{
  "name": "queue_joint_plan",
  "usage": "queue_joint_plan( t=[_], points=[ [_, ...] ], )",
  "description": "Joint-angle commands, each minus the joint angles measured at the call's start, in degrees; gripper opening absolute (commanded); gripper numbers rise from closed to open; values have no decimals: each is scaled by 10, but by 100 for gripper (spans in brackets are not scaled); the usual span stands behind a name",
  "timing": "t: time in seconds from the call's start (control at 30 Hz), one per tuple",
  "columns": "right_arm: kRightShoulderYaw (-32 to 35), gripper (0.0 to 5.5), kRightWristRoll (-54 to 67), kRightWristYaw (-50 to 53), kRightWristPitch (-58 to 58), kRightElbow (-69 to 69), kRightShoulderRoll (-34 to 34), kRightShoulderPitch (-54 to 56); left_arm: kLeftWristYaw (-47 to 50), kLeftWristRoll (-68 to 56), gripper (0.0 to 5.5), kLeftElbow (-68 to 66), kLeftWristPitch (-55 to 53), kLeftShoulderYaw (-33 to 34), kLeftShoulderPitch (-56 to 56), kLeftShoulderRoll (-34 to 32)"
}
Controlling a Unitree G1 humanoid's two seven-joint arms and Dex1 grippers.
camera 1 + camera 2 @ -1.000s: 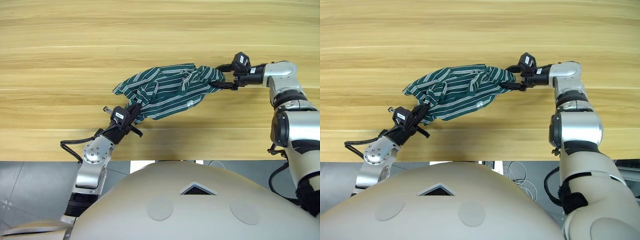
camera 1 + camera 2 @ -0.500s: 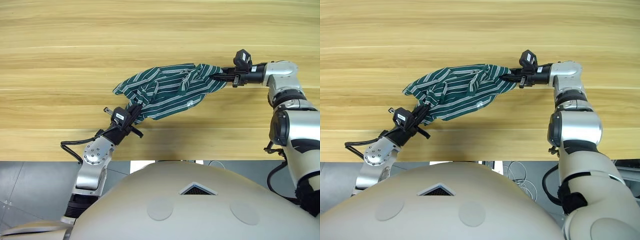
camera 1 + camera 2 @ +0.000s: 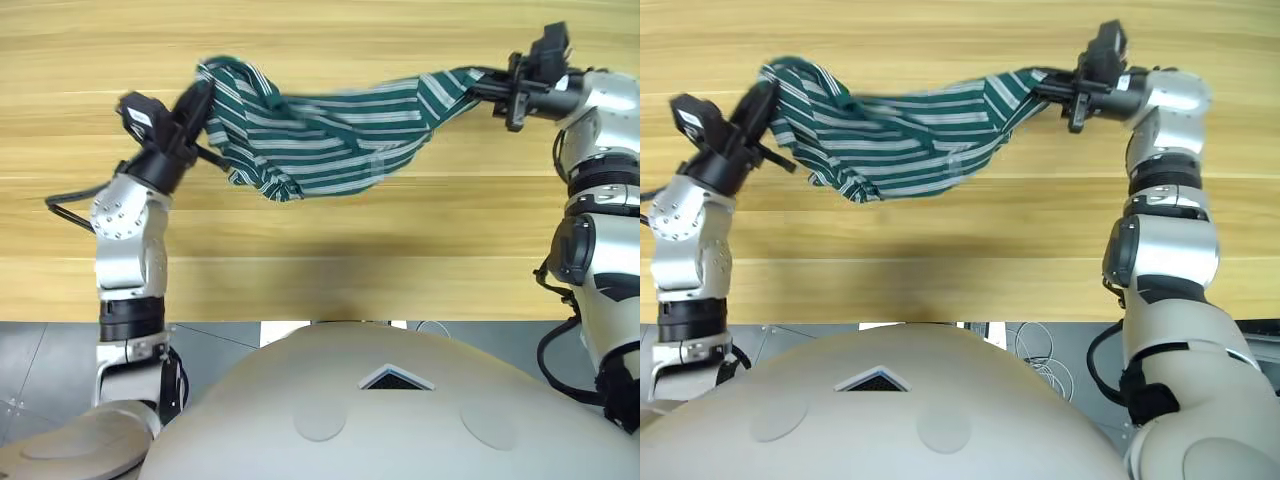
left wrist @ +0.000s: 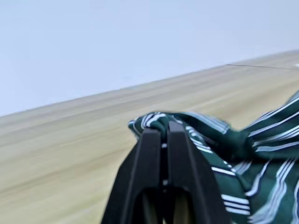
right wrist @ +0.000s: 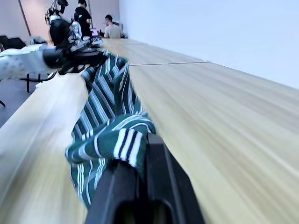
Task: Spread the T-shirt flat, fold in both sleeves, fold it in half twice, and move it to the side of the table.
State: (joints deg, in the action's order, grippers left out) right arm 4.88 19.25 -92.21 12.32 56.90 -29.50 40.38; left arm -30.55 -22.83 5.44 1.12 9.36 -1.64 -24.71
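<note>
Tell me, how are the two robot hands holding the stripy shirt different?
The left gripper holds the T-shirt at its left end, the right gripper at its right end. The left gripper's end is wide and bunched; the right gripper's end is pulled narrow. Both are shut on it, holding it above the table.

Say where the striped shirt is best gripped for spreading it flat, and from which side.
Probably at its two opposite ends, each hand coming from its own side: the left hand and right hand pinch those ends, and the shirt hangs stretched between them above the table, sagging mid-span.
</note>
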Motion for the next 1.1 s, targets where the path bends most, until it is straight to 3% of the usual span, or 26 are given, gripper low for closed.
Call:
queue_joint_plan(
  t=[0.03,0.27,0.53,0.73,0.93,1.1],
  points=[
    [-15,3,19,-3,-7,-37,-23,-3,-10,-21,0,1,-16,21,29,-8],
    [1,3,1,0,3,14,-36,-12,-25,-20,0,17,-11,19,-12,5],
    [-21,3,27,-3,-24,1,-35,-134,-100,-20,0,71,21,-53,-221,46],
    [-52,3,-48,41,-9,60,4,-157,-91,51,0,28,25,-106,-218,43],
    [-41,3,-84,100,6,106,1,-140,-76,88,0,-1,46,-103,-212,40],
    [-13,89,-82,117,8,115,-9,-124,-71,90,0,-9,56,-100,-214,39]
  ],
)
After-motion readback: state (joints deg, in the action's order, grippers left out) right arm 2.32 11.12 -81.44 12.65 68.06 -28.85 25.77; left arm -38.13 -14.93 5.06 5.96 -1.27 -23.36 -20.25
